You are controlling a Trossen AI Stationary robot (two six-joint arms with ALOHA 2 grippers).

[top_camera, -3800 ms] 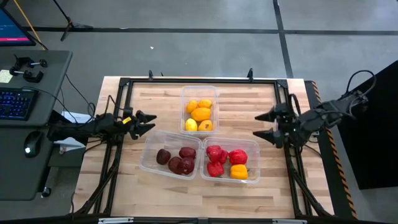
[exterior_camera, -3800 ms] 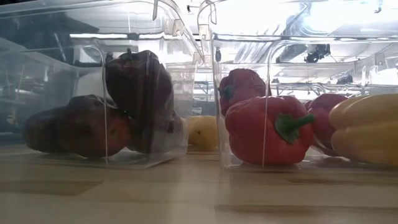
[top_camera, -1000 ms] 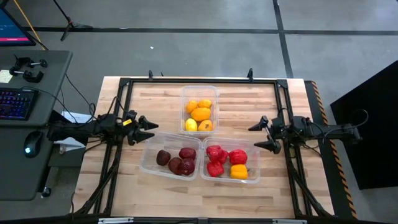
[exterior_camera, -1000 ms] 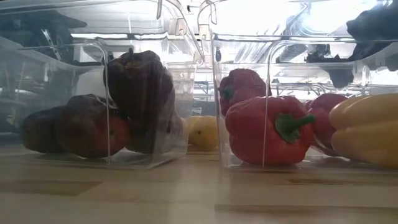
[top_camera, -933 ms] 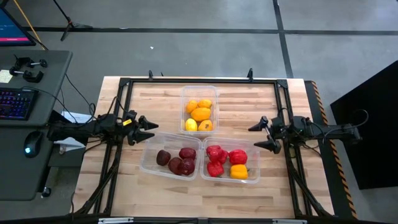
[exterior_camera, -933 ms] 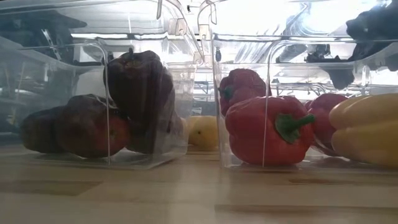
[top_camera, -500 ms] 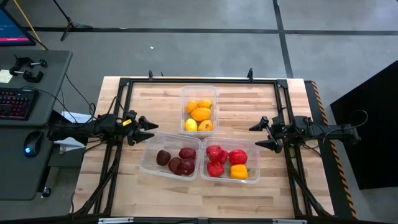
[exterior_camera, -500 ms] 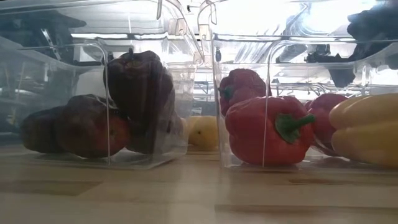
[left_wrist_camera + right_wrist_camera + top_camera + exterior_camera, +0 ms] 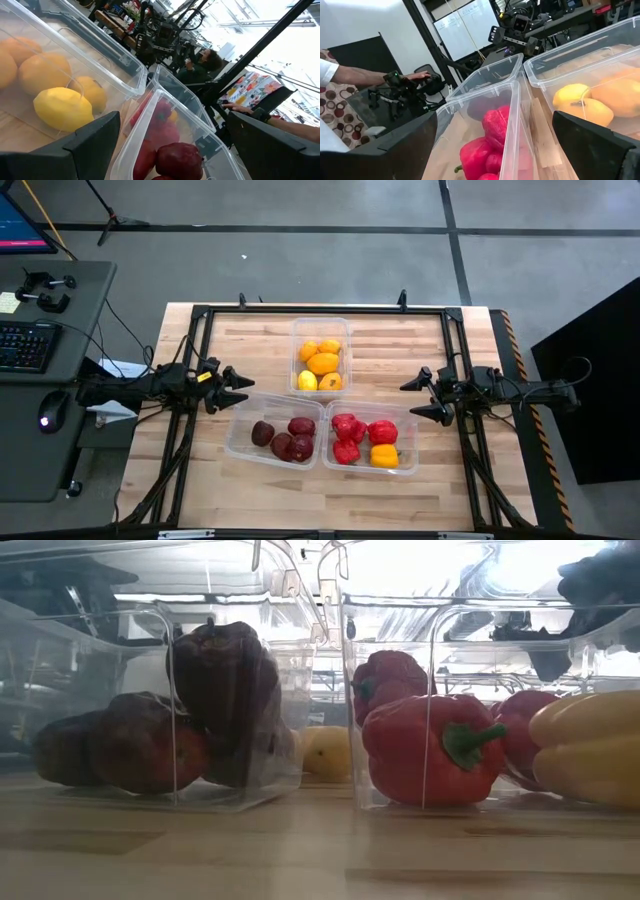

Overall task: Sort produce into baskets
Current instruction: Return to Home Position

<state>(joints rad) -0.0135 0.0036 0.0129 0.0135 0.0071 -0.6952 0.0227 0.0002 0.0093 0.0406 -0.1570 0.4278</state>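
Observation:
Three clear tubs stand on the wooden table. The far tub (image 9: pixel 321 357) holds lemons and orange citrus (image 9: pixel 322 363). The near left tub (image 9: pixel 274 436) holds dark maroon fruits (image 9: pixel 284 437). The near right tub (image 9: pixel 371 438) holds red peppers (image 9: pixel 356 431) and a yellow-orange pepper (image 9: pixel 383 455). My left gripper (image 9: pixel 243 388) is open and empty at the table's left side, beside the near left tub. My right gripper (image 9: pixel 408 399) is open and empty at the table's right side, beside the near right tub.
A black frame (image 9: pixel 320 310) runs around the table's edges. A desk with a keyboard (image 9: pixel 25 345) stands off the table to the left. A person's hand (image 9: pixel 417 76) and sleeve show in the room beyond the table in the right wrist view.

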